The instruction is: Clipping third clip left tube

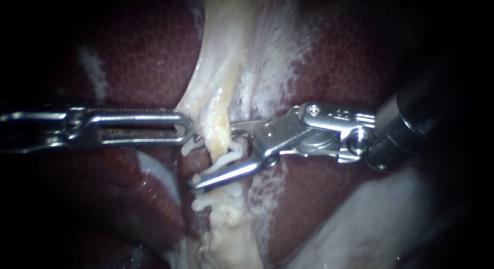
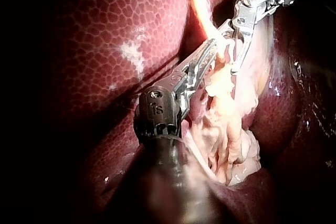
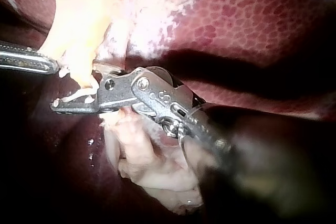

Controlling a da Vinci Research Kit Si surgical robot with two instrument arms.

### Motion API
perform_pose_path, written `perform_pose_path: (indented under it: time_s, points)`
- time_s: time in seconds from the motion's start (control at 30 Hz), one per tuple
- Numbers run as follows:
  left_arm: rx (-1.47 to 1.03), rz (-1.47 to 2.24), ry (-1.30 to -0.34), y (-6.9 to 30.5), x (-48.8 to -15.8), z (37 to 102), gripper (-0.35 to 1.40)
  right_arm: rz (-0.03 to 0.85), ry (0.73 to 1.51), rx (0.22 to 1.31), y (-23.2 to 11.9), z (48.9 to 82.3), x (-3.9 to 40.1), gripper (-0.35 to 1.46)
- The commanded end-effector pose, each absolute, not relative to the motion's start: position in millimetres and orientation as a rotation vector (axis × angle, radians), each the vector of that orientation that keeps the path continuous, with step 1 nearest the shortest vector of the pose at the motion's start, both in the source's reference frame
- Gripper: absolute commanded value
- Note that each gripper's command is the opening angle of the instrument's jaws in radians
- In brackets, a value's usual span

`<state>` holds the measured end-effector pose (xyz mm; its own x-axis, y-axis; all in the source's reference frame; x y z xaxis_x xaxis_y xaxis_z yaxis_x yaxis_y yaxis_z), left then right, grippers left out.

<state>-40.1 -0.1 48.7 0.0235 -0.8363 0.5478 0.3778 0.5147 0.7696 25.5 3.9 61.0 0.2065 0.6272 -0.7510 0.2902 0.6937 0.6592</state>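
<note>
Two instruments meet at the tube, which runs pale down the middle of the endoscope view. My right instrument comes in from the right with its jaws standing well apart, one on each side of the tube, and a white clip lies across the tube between them. My left instrument has its slotted jaws closed, pinching the tube's edge just above. Another white clip sits lower on the tube. Dark red liver lies behind.
</note>
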Motion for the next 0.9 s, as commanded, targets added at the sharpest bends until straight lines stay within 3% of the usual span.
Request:
perform_pose_path:
  time_s: [0.03,0.1,0.13,0.2,0.23,0.9]
  points:
    - [0.476,-0.996,-1.209,-0.2,-40.1,48.7,-0.35,0.277,1.386,0.832,3.8,61.3,25.5,0.46]
    - [0.476,-0.996,-1.209,-0.2,-40.1,48.8,-0.35,0.277,1.386,0.832,3.9,61.4,25.5,0.43]
    - [0.476,-0.996,-1.209,-0.2,-40.2,48.8,-0.35,0.305,1.374,0.857,4.0,61.5,25.4,0.32]
    - [0.475,-0.996,-1.209,-0.2,-40.2,48.8,-0.35,0.364,1.348,0.912,4.1,61.8,25.1,-0.05]
    - [0.475,-0.996,-1.209,-0.2,-40.2,48.8,-0.35,0.378,1.342,0.925,4.2,62.0,24.9,-0.34]
    - [0.475,-0.997,-1.209,-0.2,-40.3,48.9,-0.35,0.373,1.34,0.926,3.9,63.4,24.5,-0.35]
